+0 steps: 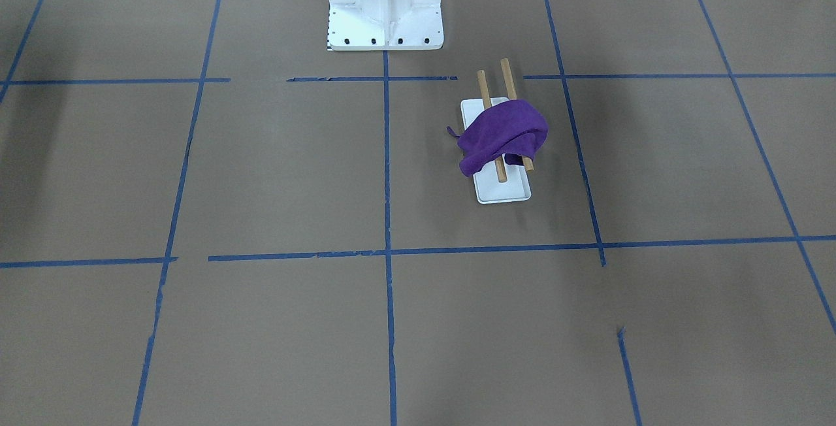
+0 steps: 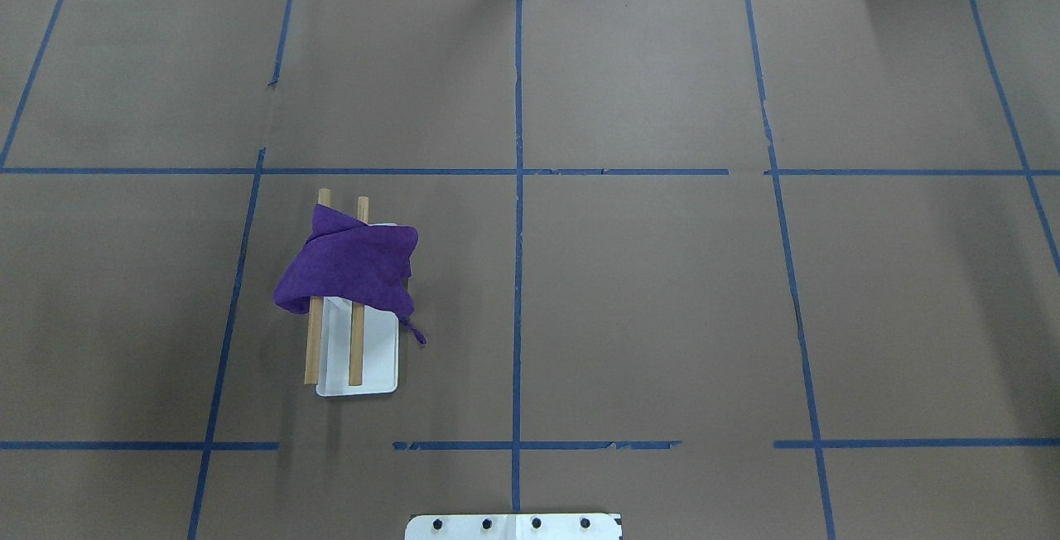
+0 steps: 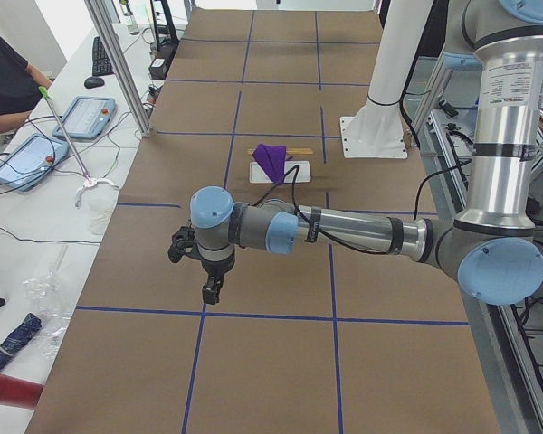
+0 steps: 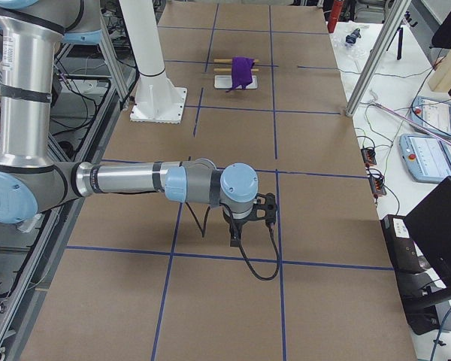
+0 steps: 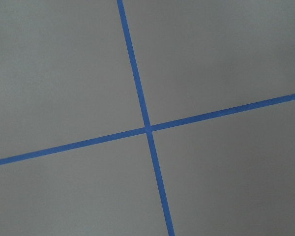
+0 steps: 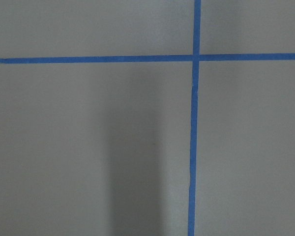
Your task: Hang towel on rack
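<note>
From my console I see the purple towel [image 2: 352, 271] draped across both wooden dowels [image 2: 313, 349] of the rack [image 2: 373, 362]. It is bunched over their far half, with one corner trailing down on the right beside the white base [image 1: 503, 189]. The rack stands on the left half of the table [image 2: 662, 316], near the white pedestal [image 1: 385, 4] and a little left of the centre tape line [image 2: 518, 275]. My left gripper [image 3: 212, 291] hangs high over the paper at the table's left end, pointing down and well apart from the rack. It shows only in the side view, with its fingers spread wide open. The right gripper [image 4: 234, 239] hangs the same way at the right end, far from the towel, and its fingers are wide open too. Both wrist cameras show me only brown paper and crossing blue tape.
</note>
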Action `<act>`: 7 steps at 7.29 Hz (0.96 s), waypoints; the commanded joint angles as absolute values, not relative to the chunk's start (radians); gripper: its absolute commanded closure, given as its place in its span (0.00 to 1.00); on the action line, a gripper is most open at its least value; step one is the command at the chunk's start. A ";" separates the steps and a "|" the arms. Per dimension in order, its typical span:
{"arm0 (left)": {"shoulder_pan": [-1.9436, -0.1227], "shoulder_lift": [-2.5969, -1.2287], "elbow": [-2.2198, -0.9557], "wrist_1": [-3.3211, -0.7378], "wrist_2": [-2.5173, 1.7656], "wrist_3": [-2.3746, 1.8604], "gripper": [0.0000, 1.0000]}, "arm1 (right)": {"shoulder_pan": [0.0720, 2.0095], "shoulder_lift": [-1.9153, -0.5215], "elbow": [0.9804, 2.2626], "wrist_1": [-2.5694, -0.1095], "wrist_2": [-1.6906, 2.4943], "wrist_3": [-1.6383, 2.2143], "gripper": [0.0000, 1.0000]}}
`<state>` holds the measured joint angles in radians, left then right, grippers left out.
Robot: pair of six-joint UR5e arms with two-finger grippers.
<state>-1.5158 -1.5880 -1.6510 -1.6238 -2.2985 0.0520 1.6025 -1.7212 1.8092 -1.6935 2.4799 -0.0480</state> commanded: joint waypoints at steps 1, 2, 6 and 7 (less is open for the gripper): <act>-1.525 -1.580 -1.637 -1.612 -2.299 0.052 0.00 | 1.614 -1.718 1.786 -1.694 2.480 -0.048 0.00; -1.545 -1.578 -1.637 -1.597 -2.299 0.051 0.00 | 1.618 -1.720 1.784 -1.694 2.480 -0.046 0.00; -1.575 -1.580 -1.646 -1.549 -2.299 0.046 0.00 | 1.646 -1.717 1.782 -1.692 2.471 -0.057 0.00; -1.575 -1.580 -1.647 -1.549 -2.299 0.046 0.00 | 1.644 -1.713 1.784 -1.692 2.445 -0.052 0.00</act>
